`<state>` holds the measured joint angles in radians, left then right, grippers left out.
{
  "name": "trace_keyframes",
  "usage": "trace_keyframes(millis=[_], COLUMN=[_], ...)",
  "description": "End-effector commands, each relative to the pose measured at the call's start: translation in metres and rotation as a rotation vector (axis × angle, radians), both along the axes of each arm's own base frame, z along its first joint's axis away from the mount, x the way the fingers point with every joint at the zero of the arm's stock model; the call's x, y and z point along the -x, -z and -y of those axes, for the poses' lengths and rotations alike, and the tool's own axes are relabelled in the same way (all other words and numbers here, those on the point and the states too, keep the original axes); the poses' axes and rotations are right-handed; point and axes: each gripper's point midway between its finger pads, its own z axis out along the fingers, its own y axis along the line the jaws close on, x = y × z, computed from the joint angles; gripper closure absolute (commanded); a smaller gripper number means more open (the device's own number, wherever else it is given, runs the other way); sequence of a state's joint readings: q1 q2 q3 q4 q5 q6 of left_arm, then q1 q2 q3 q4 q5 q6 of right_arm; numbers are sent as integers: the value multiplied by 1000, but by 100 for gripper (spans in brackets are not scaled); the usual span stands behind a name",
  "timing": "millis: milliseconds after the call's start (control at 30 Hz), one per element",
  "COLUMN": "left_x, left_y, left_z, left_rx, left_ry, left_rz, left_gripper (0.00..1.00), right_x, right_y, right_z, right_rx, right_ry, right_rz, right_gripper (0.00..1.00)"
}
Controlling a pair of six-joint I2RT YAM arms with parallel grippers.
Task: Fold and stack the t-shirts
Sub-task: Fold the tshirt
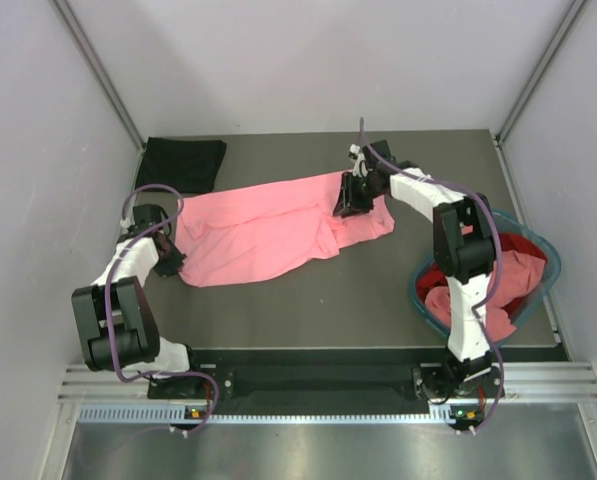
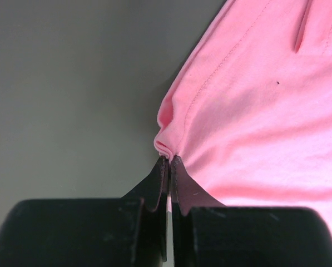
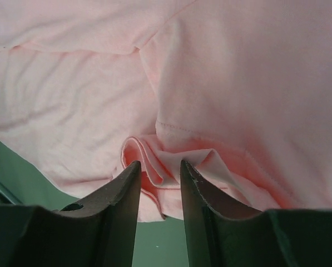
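Across the middle of the table (image 1: 378,290), the pink t-shirt (image 1: 268,225) is lying spread. Near the table's left side the left gripper (image 2: 169,161) is pinching its edge tight. The right gripper (image 3: 159,167) is straddling a fold with its fingers half apart, grip unclear.

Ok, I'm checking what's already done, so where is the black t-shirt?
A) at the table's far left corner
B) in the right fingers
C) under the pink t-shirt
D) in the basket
A: the black t-shirt lies at the far left corner of the table, away from the basket.
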<state>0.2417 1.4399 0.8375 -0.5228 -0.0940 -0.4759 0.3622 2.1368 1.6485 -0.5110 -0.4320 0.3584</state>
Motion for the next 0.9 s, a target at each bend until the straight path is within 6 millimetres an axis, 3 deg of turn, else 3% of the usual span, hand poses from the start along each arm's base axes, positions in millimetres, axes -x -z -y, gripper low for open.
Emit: trace_keyframes(millis=[0,867], left_x=[-6,-3], left_y=[-1,4], left_z=[-3,-1], left_rx=[-10,0], left_ry=[-5,-3], left_rz=[24,15], left_gripper=[100,100], right_x=[0,28], right_y=[-34,-37], right_z=[-10,-4], right_rx=[-49,-25], right_ry=[-35,-64], right_rz=[81,72], right_gripper=[65,65])
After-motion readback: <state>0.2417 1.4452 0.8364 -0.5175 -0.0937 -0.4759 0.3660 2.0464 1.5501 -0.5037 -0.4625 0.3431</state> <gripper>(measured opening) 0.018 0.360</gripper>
